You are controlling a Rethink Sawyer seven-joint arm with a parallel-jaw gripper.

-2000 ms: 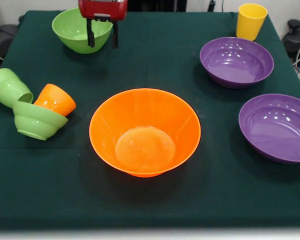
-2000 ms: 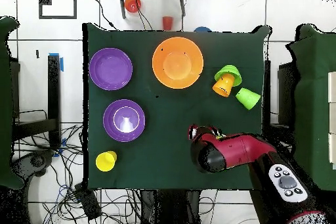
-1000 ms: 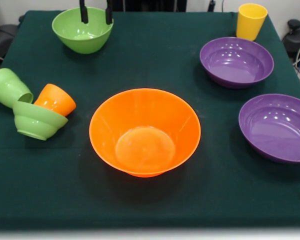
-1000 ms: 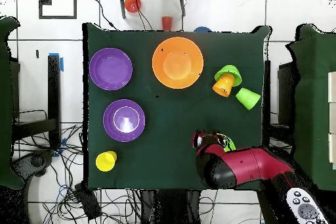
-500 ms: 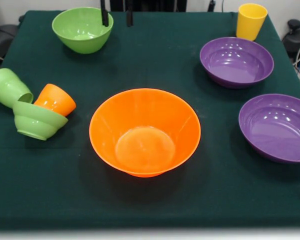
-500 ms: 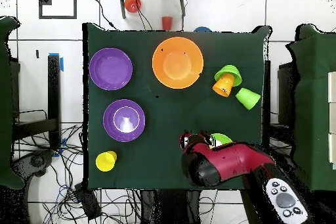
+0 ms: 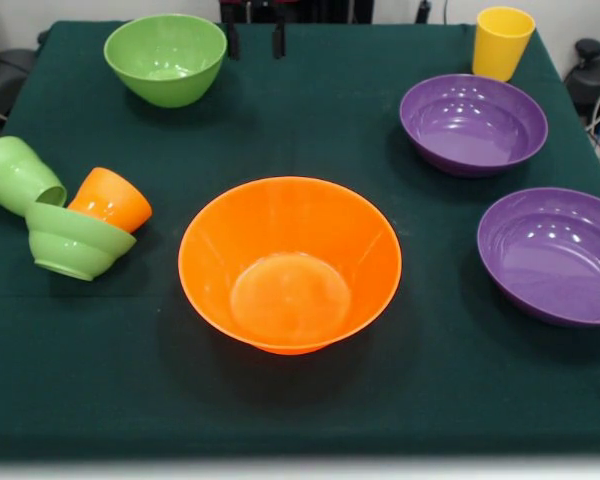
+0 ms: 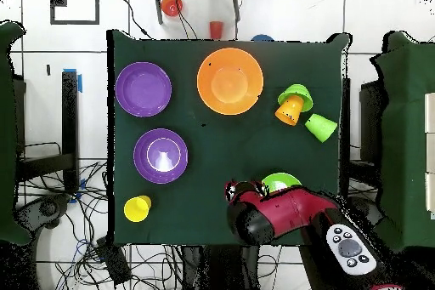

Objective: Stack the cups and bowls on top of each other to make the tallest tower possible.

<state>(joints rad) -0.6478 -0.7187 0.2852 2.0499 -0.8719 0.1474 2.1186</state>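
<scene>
Dark green cloth covers the table point(image 7: 310, 120), on which the bowls and cups are spread, three heaped together and the others singly, with no tower built. At the middle of the cloth the large orange bowl point(image 7: 290, 262) is set upright, and everything else is placed relative to it as seen from the front camera. To its right, two purple bowls are found well apart from it: one point(image 7: 555, 254) nearly level with it, the other point(image 7: 473, 123) farther back. Behind that farther bowl a yellow cup point(image 7: 501, 41) is seen standing upright. To the left of the orange bowl a small green bowl point(image 7: 75, 241) is tilted, touched by an orange cup point(image 7: 111, 199) lying on its side, with a green cup point(image 7: 18, 175) also on its side just beyond. Far back and to the left a medium green bowl point(image 7: 166, 57) is placed upright. Just beside it, the gripper point(image 7: 255, 38) is shown only by two dark fingertips, held apart and clamped on nothing.
</scene>
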